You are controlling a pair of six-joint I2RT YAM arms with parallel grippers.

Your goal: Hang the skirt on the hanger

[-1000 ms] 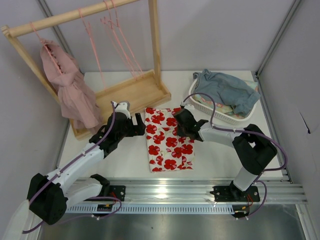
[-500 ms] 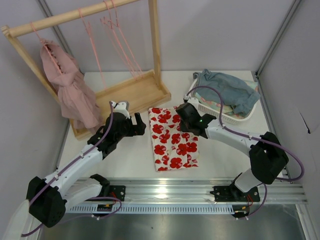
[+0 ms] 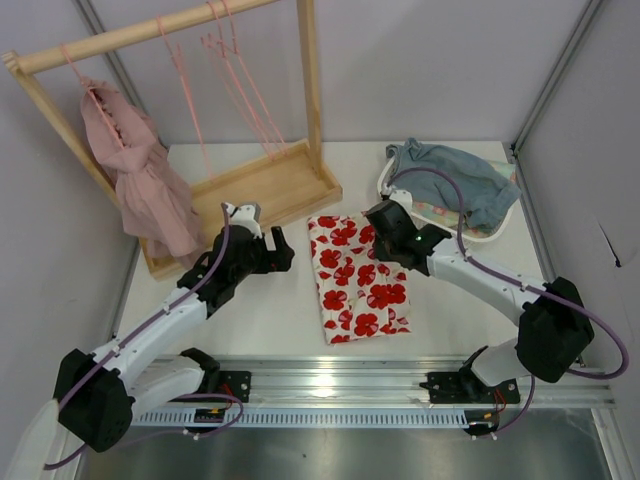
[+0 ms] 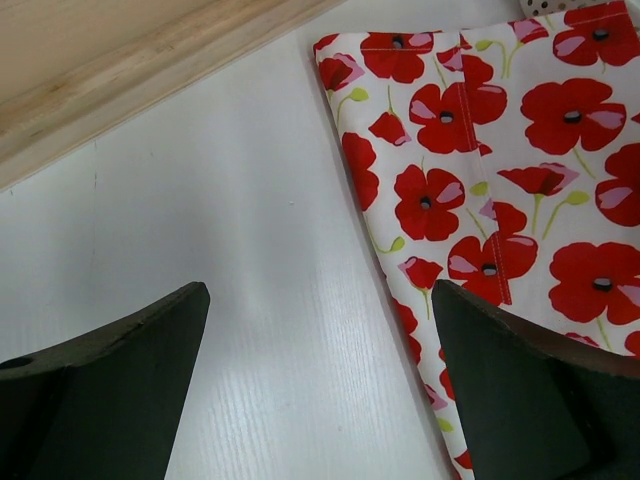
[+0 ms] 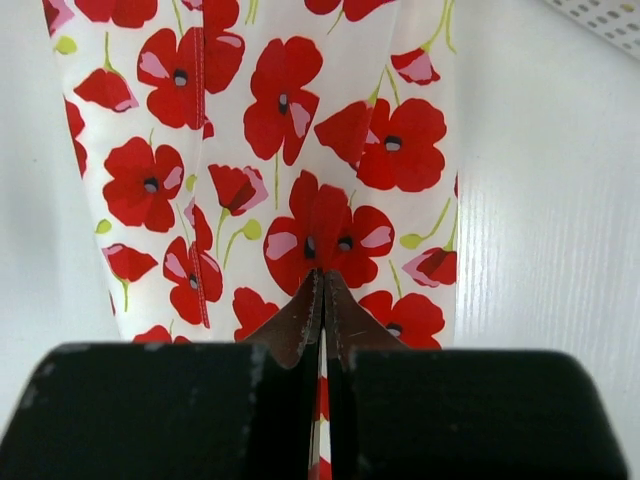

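Observation:
The skirt (image 3: pixel 365 275), white with red flowers, lies flat on the table between the two arms, also in the left wrist view (image 4: pixel 480 150) and the right wrist view (image 5: pixel 280 120). My right gripper (image 3: pixel 385 225) is over its far half, shut on a pinch of the cloth, which puckers at the fingertips (image 5: pixel 323 275). My left gripper (image 3: pixel 278 252) hovers open just left of the skirt, bare table between its fingers (image 4: pixel 320 300). Thin pink hangers (image 3: pixel 180 70) dangle from the wooden rail (image 3: pixel 140 30) at the back left.
The rack's wooden base tray (image 3: pixel 265 185) sits behind the left gripper, its edge close in the left wrist view (image 4: pixel 150 60). A dusty-pink garment (image 3: pixel 140 170) hangs at the rack's left end. A white basket (image 3: pixel 498 230) with blue-grey cloth (image 3: pixel 455 180) stands back right.
My right gripper has dragged the skirt to the right and turned it slightly, its near end now further right. The left gripper has barely moved and stays open.

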